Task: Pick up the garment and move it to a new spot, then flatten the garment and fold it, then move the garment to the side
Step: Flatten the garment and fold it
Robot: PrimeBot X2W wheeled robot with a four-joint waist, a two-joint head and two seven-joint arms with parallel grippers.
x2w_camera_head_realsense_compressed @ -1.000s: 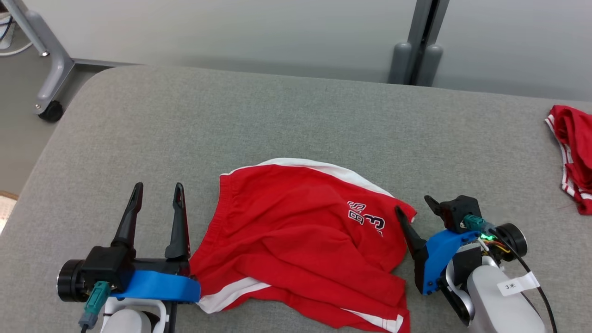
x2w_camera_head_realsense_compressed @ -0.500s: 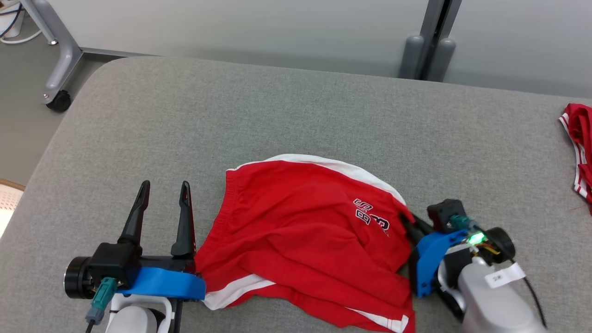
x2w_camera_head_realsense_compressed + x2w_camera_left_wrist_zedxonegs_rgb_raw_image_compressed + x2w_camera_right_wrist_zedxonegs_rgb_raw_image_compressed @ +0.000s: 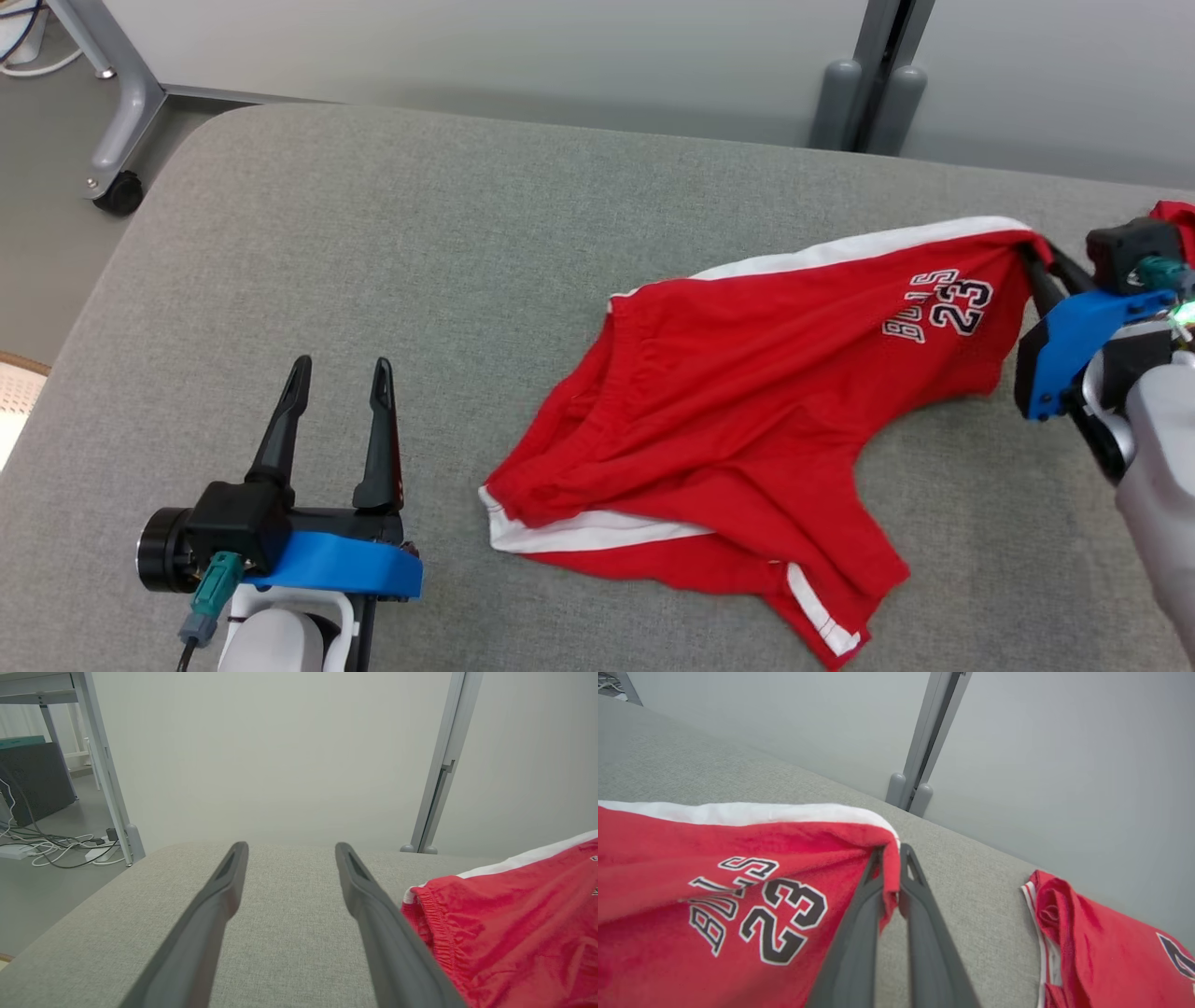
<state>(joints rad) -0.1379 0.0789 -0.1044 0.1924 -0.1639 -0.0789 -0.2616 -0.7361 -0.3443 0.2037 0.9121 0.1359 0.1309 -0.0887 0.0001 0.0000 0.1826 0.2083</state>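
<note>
The garment (image 3: 747,411) is a pair of red shorts with white trim and a "BULLS 23" print, stretched across the grey padded table (image 3: 467,233) from the middle toward the far right. My right gripper (image 3: 1038,259) is shut on the garment's white-trimmed corner; in the right wrist view the cloth (image 3: 714,868) is pinched between the two fingers (image 3: 859,933), lifted off the surface. My left gripper (image 3: 341,373) stands open at the lower left, clear of the garment. In the left wrist view its fingers (image 3: 205,914) frame bare table, with the garment's waistband (image 3: 490,924) to their right.
A second red garment (image 3: 1101,947) lies crumpled at the table's right edge, just beyond my right gripper. A grey post (image 3: 868,75) stands behind the far edge. A wheeled frame leg (image 3: 117,131) stands on the floor at the far left corner.
My right gripper closed on the garment's corner and pulled it right and away, dragging the shorts clear of my left gripper. The head camera shifted slightly. The left gripper stayed open.
</note>
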